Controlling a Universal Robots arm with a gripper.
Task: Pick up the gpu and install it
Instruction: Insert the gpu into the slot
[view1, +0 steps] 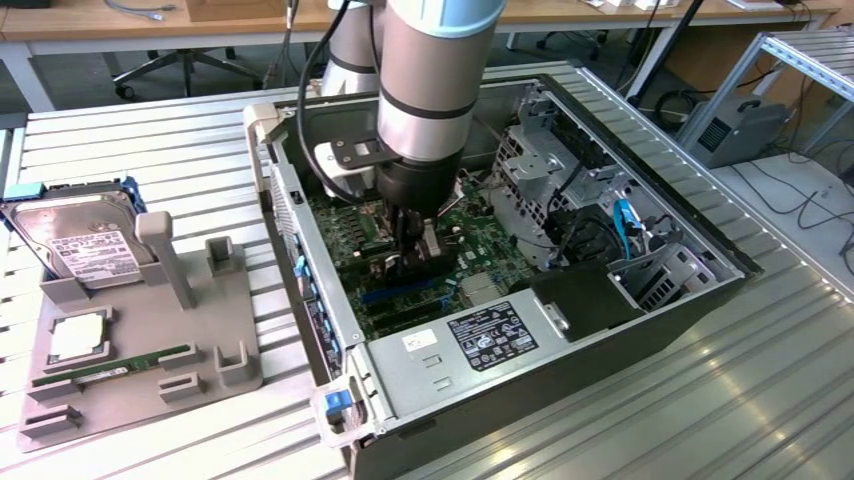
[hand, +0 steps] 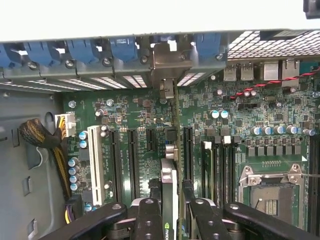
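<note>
I'm seeing the claw (hand: 170, 210) gripping the gpu (hand: 169, 175) edge-on, card standing upright btwn the fingers (hand: 149, 220), inside the open pc case (view1: 694, 300). It's sitting over the motherboard (hand: 250, 115) slots, silver bracket (hand: 167, 62) up against the case's rear wall. Hard drive (view1: 83, 245) and memory stick (view1: 114, 367) are lying on the grey holder (view1: 200, 320) on the worktop (view1: 174, 150).
</note>
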